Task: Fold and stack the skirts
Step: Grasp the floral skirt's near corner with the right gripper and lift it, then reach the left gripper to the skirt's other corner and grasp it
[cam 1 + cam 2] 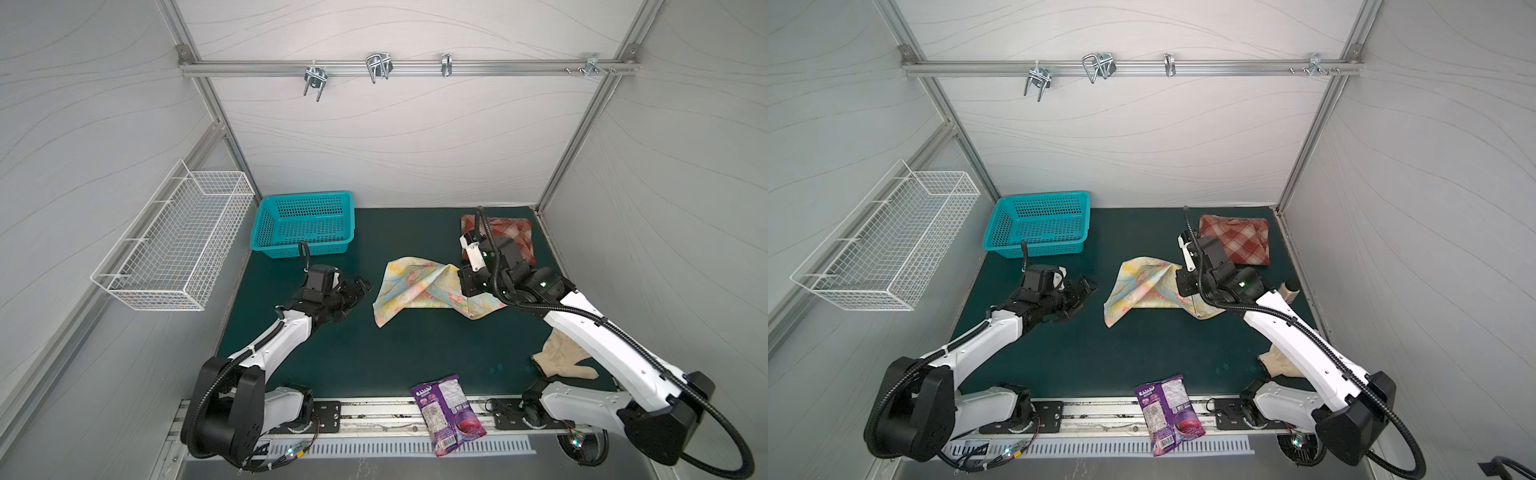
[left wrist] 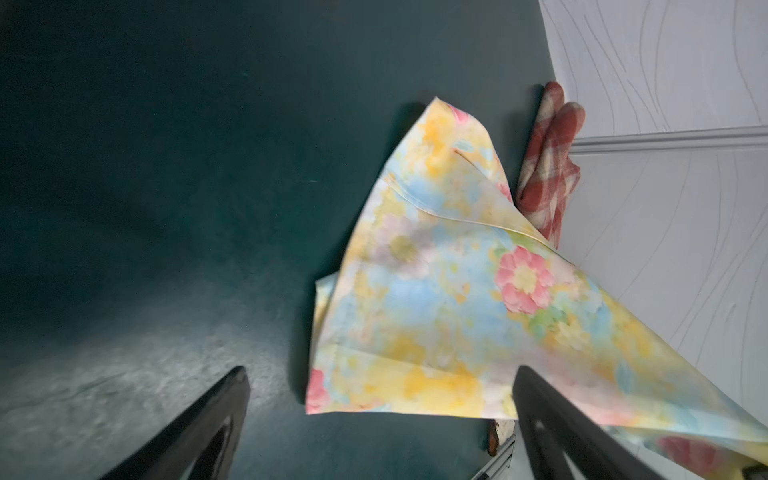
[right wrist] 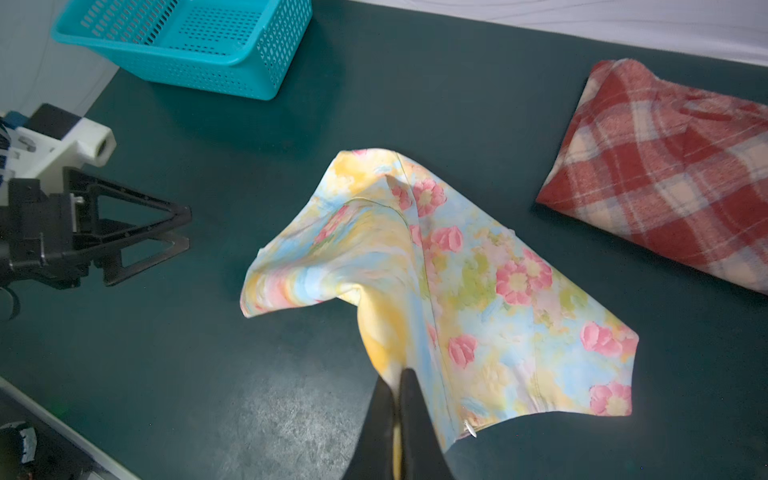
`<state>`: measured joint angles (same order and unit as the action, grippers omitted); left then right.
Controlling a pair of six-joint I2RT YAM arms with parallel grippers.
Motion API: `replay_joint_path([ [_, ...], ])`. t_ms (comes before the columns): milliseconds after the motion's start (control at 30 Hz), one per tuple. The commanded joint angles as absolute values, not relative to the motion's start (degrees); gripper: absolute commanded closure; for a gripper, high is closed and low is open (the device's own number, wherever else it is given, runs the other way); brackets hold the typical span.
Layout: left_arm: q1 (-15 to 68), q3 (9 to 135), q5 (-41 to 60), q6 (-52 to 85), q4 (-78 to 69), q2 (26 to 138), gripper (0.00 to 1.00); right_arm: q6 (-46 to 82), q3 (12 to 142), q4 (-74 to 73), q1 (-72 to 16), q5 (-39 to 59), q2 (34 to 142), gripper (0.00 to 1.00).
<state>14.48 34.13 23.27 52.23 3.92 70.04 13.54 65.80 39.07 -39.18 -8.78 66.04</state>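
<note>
1. While the right gripper (image 3: 400, 376) has its two black fingers pressed tight together, a fold of the pastel floral skirt (image 3: 478, 291) is pinched between them, with yellow cloth showing right in the seam of the fingers.
2. From that pinch the floral skirt rises to a peak and fans outward. Its far corners and hem lie on the dark green mat (image 1: 374, 353), about mid-table. It is rumpled and not yet folded flat.
3. Over to the left gripper (image 3: 188, 228): its fingers are spread wide with nothing between them. The tips point at the floral skirt's left edge, and they are close. The right wrist view shows bare mat between tips and cloth, so there's no contact.
4. Beyond the right gripper, the plaid skirt (image 1: 1237, 241) sits folded into a thick pad at the far right corner of the mat. It lies apart from the floral skirt, with a strip of mat between the two.
5. Wider now: a teal plastic basket (image 1: 299, 249) stands at the far left of the mat, behind the left gripper.
6. At the near side, a cream knit glove (image 1: 561, 361) lies partly under the right arm. A purple snack packet (image 1: 446, 411) hangs over the mat's front edge onto the rail.
7. Off the table, a white wire basket (image 1: 174, 249) is fixed to the left wall.
</note>
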Motion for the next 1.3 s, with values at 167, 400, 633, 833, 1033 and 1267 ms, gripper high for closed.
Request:
replay_joint_path([
  [167, 22.68, 29.21, 16.11, 62.8, -3.62, 64.81, 0.01, 13.43, 63.14, 37.06, -37.8, -6.52, 67.24, 1.0],
  [400, 27.1, 24.69, 10.2, 70.24, -4.41, 59.5, 0.01, 14.57, 59.63, 35.07, -37.81, -5.49, 67.55, 1.0],
  [633, 32.34, 22.56, 5.93, 79.47, -9.54, 58.63, 0.01, 14.83, 57.74, 34.01, -37.82, -5.41, 66.72, 1.0],
  [833, 37.84, 21.85, 4.18, 88.66, -17.67, 64.58, 0.01, 15.14, 57.53, 33.62, -37.8, -5.04, 66.32, 1.0],
  [1033, 42.07, 18.56, -2.46, 95.57, -25.27, 67.98, 0.02, 15.23, 56.74, 33.28, -37.87, -4.97, 65.49, 1.0],
  [1267, 42.27, 15.79, -6.71, 100.53, -32.11, 71.21, 0.07, 15.38, 56.05, 33.04, -37.81, -5.02, 65.3, 1.0],
])
